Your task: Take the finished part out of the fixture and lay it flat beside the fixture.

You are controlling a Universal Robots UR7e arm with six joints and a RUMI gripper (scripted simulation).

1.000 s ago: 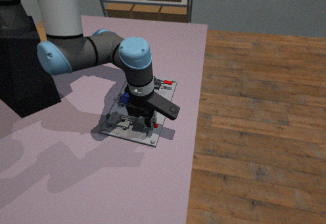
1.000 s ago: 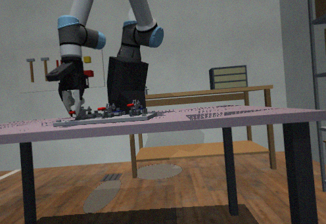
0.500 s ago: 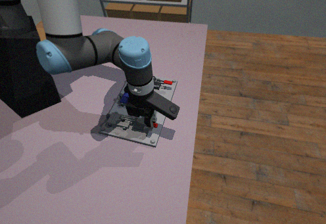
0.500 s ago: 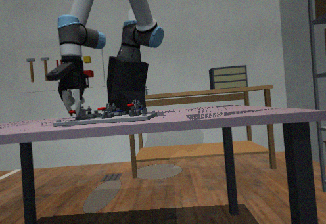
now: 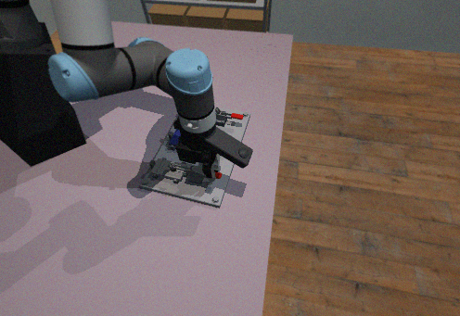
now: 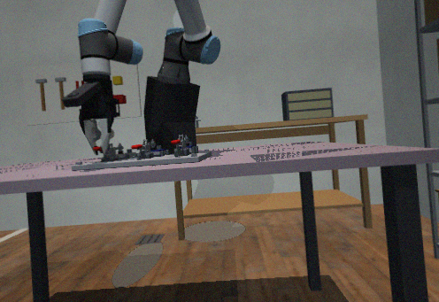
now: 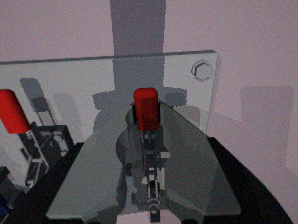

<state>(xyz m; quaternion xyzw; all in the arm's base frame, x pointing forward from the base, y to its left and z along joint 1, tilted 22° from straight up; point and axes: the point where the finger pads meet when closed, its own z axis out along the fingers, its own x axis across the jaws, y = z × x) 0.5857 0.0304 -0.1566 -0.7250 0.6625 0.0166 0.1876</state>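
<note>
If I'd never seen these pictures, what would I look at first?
Probably the big grey arm with sky-blue caps, bending down over a grey fixture plate near the pink table's right edge. Its pincer is shut on a clamp lever with a bright red handle, seen close up in the wrist view. Another red handle shines at the plate's far corner.
</note>
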